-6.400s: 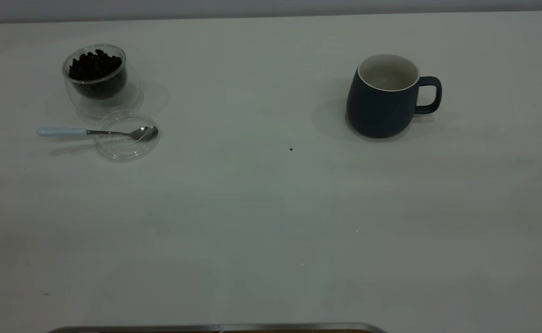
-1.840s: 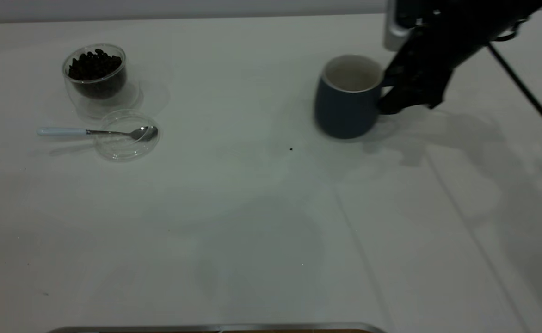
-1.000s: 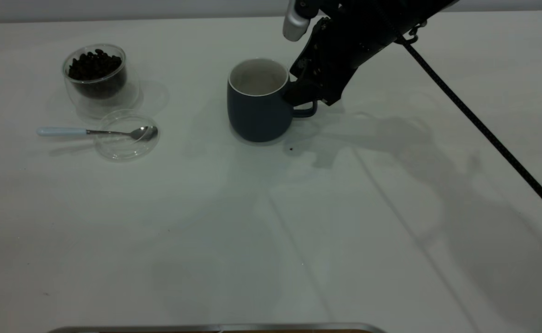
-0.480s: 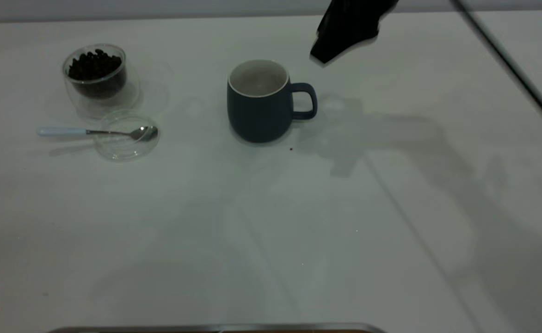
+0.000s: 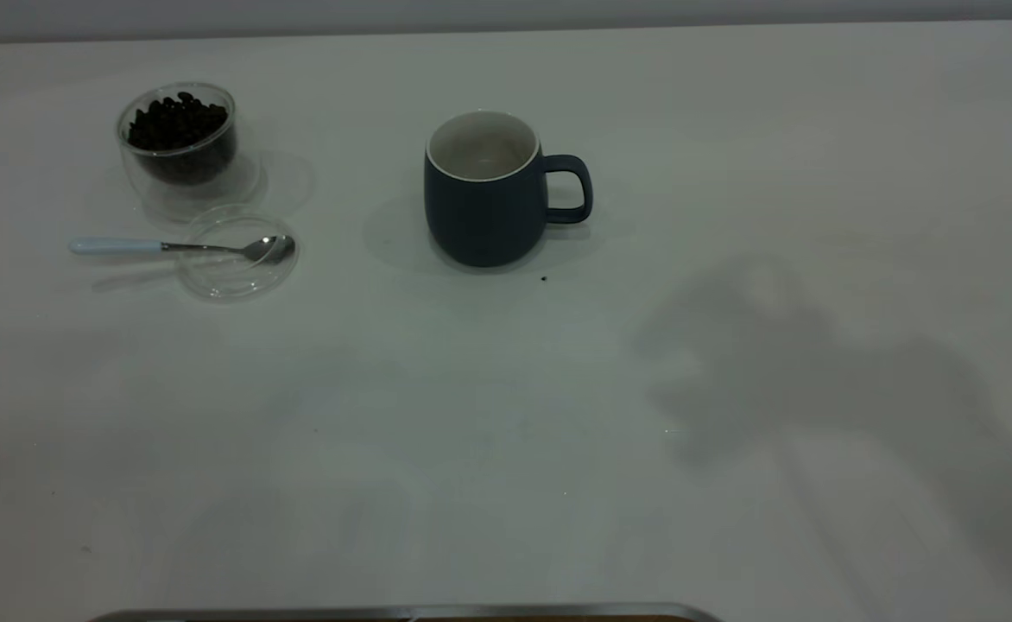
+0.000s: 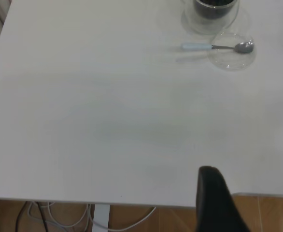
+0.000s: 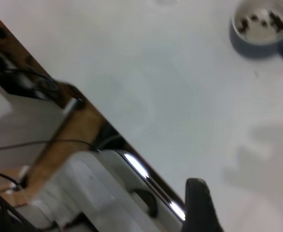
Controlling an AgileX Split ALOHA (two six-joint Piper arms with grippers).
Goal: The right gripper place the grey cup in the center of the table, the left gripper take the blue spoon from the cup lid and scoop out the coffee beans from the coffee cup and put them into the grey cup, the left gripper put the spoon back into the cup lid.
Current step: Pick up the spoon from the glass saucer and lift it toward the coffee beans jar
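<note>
The grey cup (image 5: 487, 194) stands upright near the table's middle, handle to the right; the right wrist view shows it far off (image 7: 263, 23) with a few dark specks inside. The glass coffee cup (image 5: 180, 138) of beans stands at the back left. The clear lid (image 5: 237, 255) lies in front of it, with the blue-handled spoon (image 5: 117, 246) resting bowl-in-lid. Neither gripper shows in the exterior view. My left gripper (image 6: 252, 203) is open and empty over the table's near edge, far from the spoon (image 6: 199, 47). My right gripper (image 7: 247, 208) is open and empty, with one finger (image 7: 198, 205) showing.
A small dark speck (image 5: 543, 278) lies on the table just in front of the grey cup. The table's edge, wooden floor and cables (image 6: 45, 215) show in the left wrist view. The arm's shadow falls on the right of the table (image 5: 782, 363).
The right gripper slid the grey cup left to the table's middle, let go of its handle, rose and left the exterior view. Spoon, lid and glass cup have not moved.
</note>
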